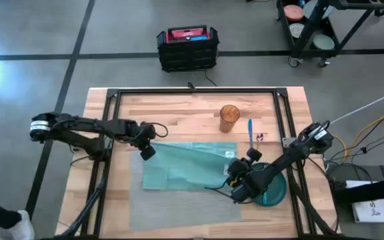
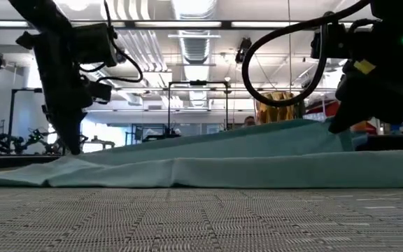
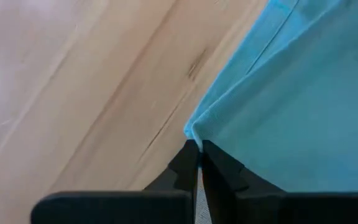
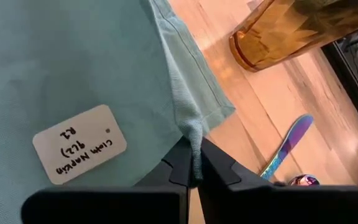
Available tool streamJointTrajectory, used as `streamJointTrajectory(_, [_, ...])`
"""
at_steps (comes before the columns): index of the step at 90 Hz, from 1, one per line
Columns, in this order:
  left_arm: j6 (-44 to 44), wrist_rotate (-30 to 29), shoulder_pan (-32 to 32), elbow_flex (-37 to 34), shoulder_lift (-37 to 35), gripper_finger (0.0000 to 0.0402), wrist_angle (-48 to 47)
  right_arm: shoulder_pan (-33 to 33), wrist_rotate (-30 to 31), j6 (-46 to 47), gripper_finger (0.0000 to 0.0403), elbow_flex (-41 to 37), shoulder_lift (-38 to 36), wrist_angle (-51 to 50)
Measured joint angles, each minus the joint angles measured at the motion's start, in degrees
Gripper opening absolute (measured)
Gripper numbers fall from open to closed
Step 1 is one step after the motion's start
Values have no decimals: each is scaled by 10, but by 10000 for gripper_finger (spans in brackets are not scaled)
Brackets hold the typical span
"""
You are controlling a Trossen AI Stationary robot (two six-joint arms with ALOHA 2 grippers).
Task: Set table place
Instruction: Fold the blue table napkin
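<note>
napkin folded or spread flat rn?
Partly folded: the teal napkin shows layered creases, with left gripper and right gripper each pinching an edge.

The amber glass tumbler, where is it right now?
In the high view the amber glass tumbler stands on the far middle-right of the wooden plank table, beyond the teal cloth napkin, beside a blue utensil.

I read one handwritten white tag [image 4: 79, 142] on the teal napkin [image 4: 73, 56], just beside my right gripper [image 4: 194, 163]: "Cloth Napkin", then "R2".
</note>
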Motion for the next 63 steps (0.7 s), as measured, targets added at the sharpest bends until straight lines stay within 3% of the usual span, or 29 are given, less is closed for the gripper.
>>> streamJointTrajectory(13, [6,-17,0,0,0,21,2,0,0,0,0,0,0,0])
streamJointTrajectory(29, [15,-20,0,12,0,83,-9,0,-13,0,14,0,0,0])
streamJointTrajectory(48, [8,-20,-2,71,-2,157,-92,-1,-20,-6,94,0,-7,-14])
streamJointTrajectory(63, [4,-21,-30,115,-21,184,-108,-5,-19,-17,160,16,-43,-68])
